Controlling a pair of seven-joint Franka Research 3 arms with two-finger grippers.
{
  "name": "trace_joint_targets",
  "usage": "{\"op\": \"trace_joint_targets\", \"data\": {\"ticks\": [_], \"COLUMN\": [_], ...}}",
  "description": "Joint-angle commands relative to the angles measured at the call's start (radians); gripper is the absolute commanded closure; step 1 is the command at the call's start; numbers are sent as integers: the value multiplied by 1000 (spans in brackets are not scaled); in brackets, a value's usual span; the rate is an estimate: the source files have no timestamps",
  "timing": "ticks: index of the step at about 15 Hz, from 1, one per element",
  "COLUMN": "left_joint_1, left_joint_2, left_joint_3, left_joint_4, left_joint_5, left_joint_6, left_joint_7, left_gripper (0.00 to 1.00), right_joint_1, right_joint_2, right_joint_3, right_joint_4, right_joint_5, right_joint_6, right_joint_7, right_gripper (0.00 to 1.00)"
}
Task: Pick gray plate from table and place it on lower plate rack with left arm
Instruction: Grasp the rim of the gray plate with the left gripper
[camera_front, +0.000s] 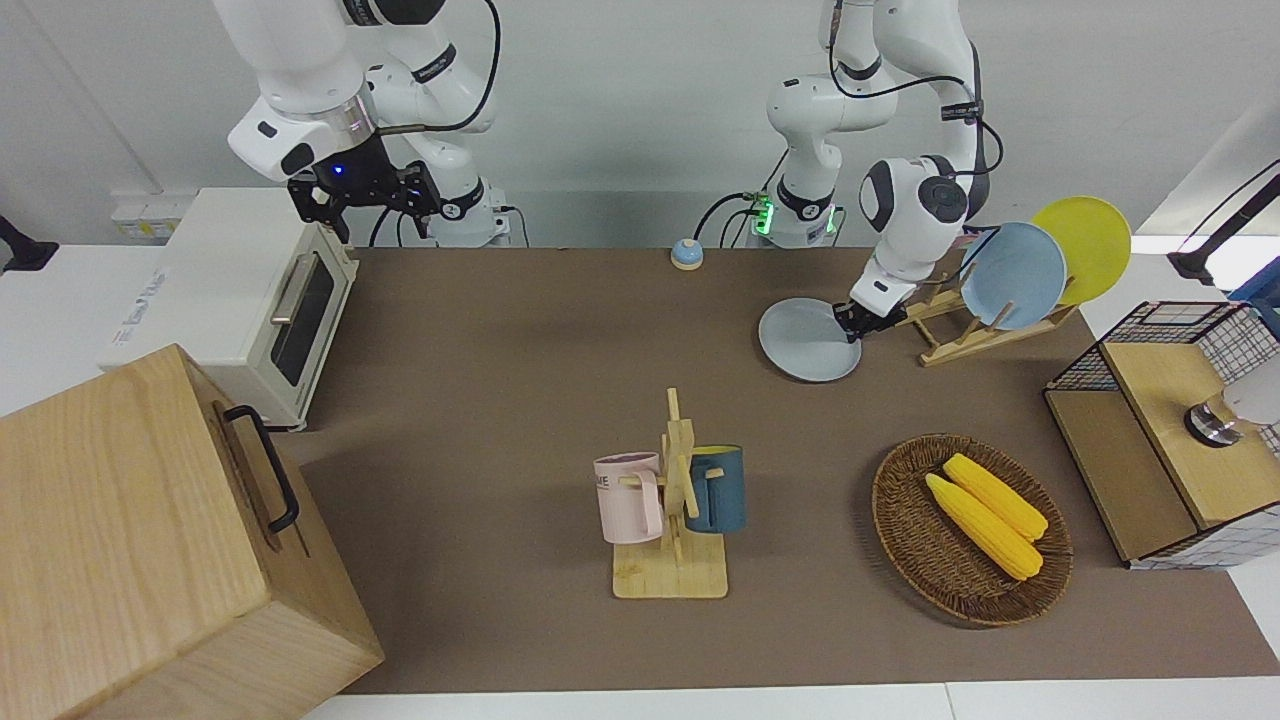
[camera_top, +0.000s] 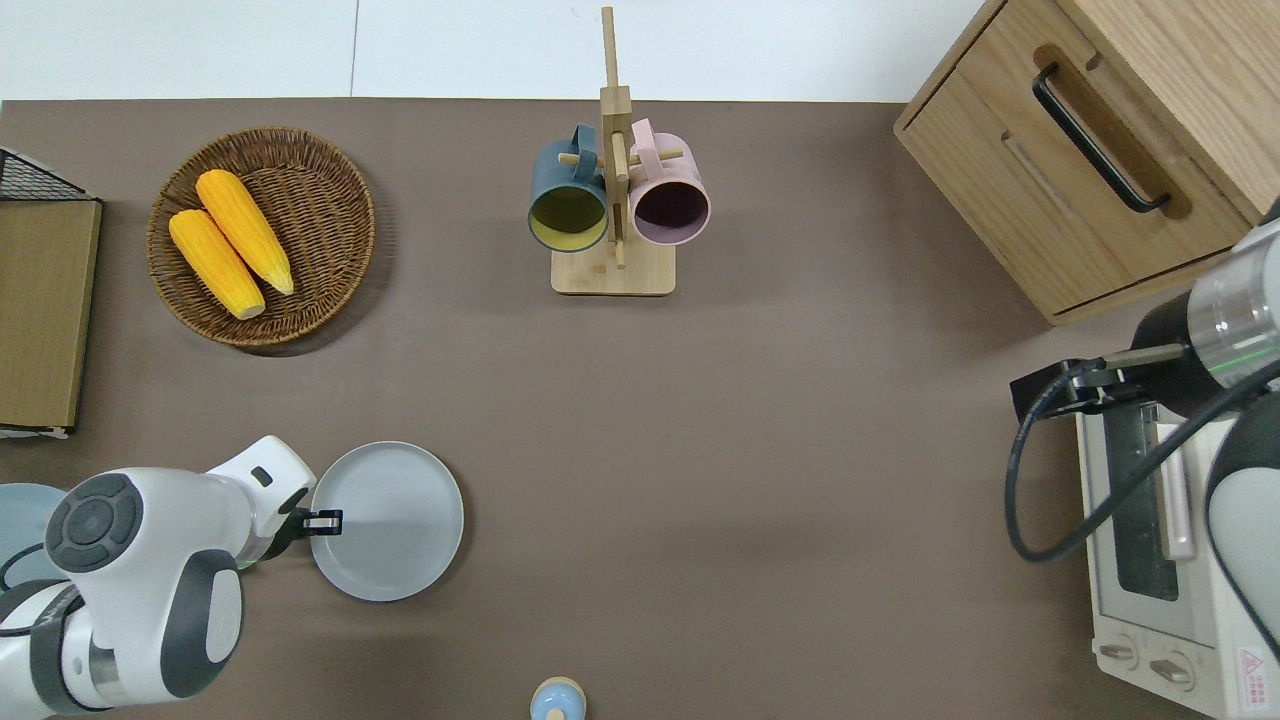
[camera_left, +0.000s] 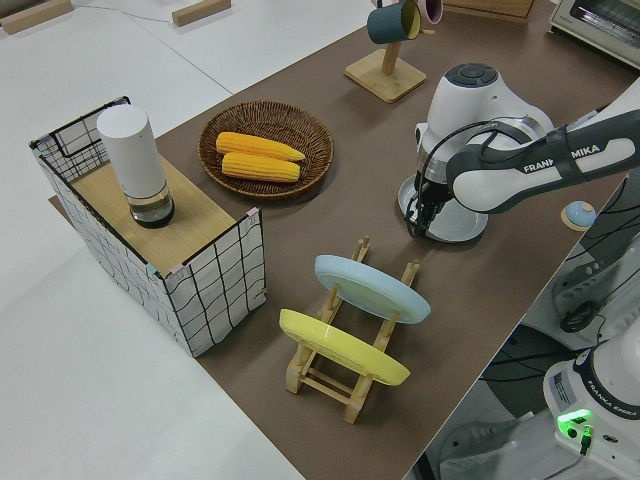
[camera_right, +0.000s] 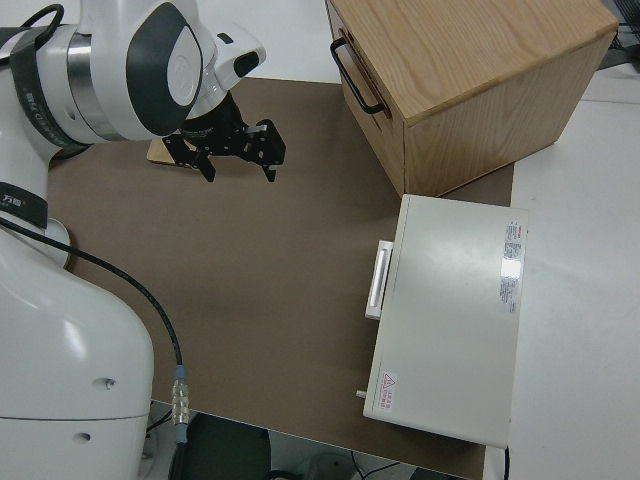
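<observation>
The gray plate (camera_front: 805, 342) (camera_top: 392, 520) (camera_left: 458, 222) lies on the brown table (camera_front: 520, 380), next to the lower plate rack (camera_front: 950, 335) (camera_left: 345, 345). My left gripper (camera_front: 853, 326) (camera_top: 323, 519) (camera_left: 422, 218) is shut on the plate's rim, on the edge toward the rack. The rack holds a sky-blue plate (camera_front: 1012, 275) and a yellow plate (camera_front: 1085, 245) standing in its slots. My right gripper (camera_front: 365, 200) (camera_right: 235, 150) is open and empty, its arm parked.
A wicker basket (camera_front: 905, 545) with two corn cobs and a wire-sided wooden shelf (camera_front: 1160, 440) stand toward the left arm's end. A mug stand (camera_front: 672, 520) stands mid-table. A wooden cabinet (camera_front: 130, 540) and a toaster oven (camera_front: 250, 300) stand at the right arm's end.
</observation>
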Motion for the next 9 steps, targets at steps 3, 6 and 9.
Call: {"op": "trace_joint_targets", "data": {"ticks": [3, 6, 9], "left_joint_1": [0, 1, 3], "left_joint_2": [-11, -18, -24], "left_joint_3": [8, 10, 16], "left_joint_4": [52, 150, 270], "left_joint_5": [-5, -5, -5], "left_joint_6": [-34, -147, -298], "left_joint_7": [-4, -9, -11], "left_gripper": [1000, 1000, 1000], "right_joint_1": [-23, -23, -23], "right_joint_2": [-2, -2, -4], "right_joint_3": [21, 20, 20], "right_joint_4": [7, 6, 7], "right_joint_5": [-6, -6, -6], "right_joint_6": [-11, -11, -11], "right_joint_7": [12, 12, 12], "right_gripper": [17, 17, 17]}}
